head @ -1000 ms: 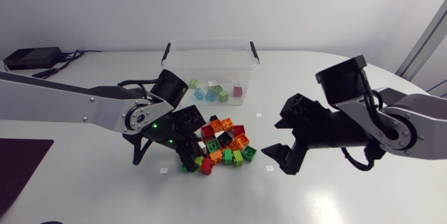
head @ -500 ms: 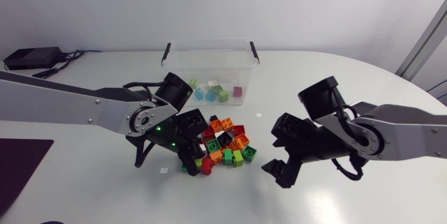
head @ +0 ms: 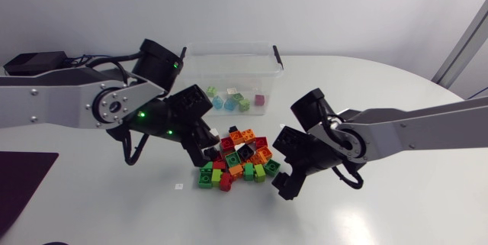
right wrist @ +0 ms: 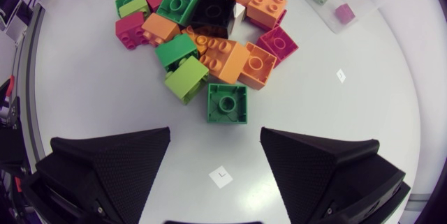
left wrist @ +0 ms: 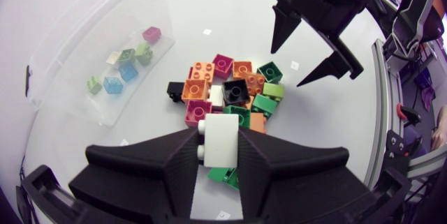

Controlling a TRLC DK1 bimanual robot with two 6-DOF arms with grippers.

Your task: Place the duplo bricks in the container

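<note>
**Left gripper.** In the left wrist view, the fingers [left wrist: 162, 167] are closed onto a white duplo brick [left wrist: 222, 140], which is clamped from both sides and stands upright between the tips. The left gripper [left wrist: 221, 151] is placed over the near edge of the brick pile [left wrist: 230, 91]. A green brick [left wrist: 223, 176] is partly visible directly beneath the fingers. In the head view, the left gripper [head: 201, 147] is located at the left edge of the pile [head: 242, 159], with its arm entering from the left side.

**Right gripper.** In the right wrist view, the fingers [right wrist: 115, 160] are spread wide and nothing is held. The right gripper [right wrist: 215, 137] is pointed at the table, with a single dark green brick [right wrist: 227, 102] lying just ahead of the gap and touched by neither finger. Beyond it, the pile [right wrist: 209, 35] of orange, green, red, magenta and black bricks is seen. A small white marker [right wrist: 221, 176] lies on the table between the fingers. In the head view, the right gripper [head: 287, 178] is positioned just beside the right edge of the pile.

**Container.** The clear container [head: 194, 66] stands behind the pile, near it but apart. A few loose bricks [head: 230, 100], blue, green, white and pink, are lying inside it.
</note>
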